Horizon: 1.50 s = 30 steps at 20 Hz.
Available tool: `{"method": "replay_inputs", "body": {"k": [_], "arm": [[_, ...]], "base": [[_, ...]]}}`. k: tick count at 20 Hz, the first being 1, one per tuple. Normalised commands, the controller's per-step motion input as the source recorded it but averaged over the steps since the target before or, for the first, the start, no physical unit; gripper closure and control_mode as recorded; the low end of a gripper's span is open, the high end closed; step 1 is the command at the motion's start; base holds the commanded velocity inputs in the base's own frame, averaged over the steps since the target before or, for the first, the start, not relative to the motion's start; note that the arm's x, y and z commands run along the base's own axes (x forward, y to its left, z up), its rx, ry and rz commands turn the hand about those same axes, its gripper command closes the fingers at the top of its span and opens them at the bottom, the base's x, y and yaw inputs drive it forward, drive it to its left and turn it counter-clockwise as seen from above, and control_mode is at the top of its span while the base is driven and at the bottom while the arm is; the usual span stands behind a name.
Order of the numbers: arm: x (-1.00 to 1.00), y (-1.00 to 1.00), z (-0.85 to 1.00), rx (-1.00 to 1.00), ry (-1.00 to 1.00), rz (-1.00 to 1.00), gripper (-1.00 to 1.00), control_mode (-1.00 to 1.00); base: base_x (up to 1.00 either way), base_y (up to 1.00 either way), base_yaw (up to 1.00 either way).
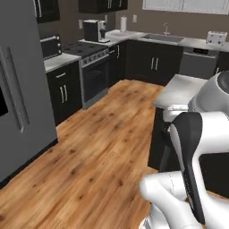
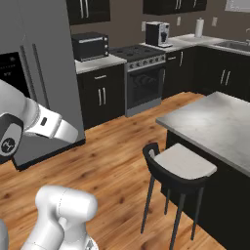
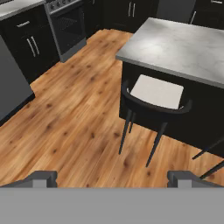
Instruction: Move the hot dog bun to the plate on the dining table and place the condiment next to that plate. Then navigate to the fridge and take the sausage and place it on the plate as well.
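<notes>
The fridge (image 1: pixel 18 89) stands shut at the left, tall and grey; its black dispenser panel (image 2: pixel 12 73) shows in the right base view. The dining table (image 2: pixel 215 122), a marble-topped island on a black base, is at the right, and the part of its top in view is bare. My gripper (image 3: pixel 113 179) hangs open over the wood floor, its fingertips (image 3: pixel 43 178) wide apart with nothing between them. It points towards the island (image 3: pixel 179 43). The hot dog bun, the plate, the condiment and the sausage are out of view.
A black stool (image 2: pixel 183 163) with a pale seat stands against the island's near side. A stove (image 1: pixel 91 67), a toaster oven (image 2: pixel 90 45), a coffee machine (image 1: pixel 94 30) and a sink (image 1: pixel 161 38) line the black wall cabinets. Wood floor (image 1: pixel 89 152) lies between fridge and island.
</notes>
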Motion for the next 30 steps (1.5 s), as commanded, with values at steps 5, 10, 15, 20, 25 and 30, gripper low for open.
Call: {"method": "replay_inputs", "body": {"k": [5, 10, 15, 20, 25, 30], "arm": [[0.00, 0.00, 0.00, 0.00, 0.00, 0.00, -1.00, 1.00], [0.00, 0.00, 0.00, 0.00, 0.00, 0.00, -1.00, 1.00], [0.00, 0.00, 0.00, 0.00, 0.00, 0.00, -1.00, 1.00], [0.00, 0.00, 0.00, 0.00, 0.00, 0.00, -1.00, 1.00], [0.00, 0.00, 0.00, 0.00, 0.00, 0.00, -1.00, 1.00], [0.00, 0.00, 0.00, 0.00, 0.00, 0.00, -1.00, 1.00]], "base": [[0.54, 0.16, 0.62], [0.77, 0.02, 0.59], [0.97, -0.12, 0.57], [0.99, -0.36, 0.49], [0.68, -0.53, 0.27], [0.28, -0.49, 0.09]]}}
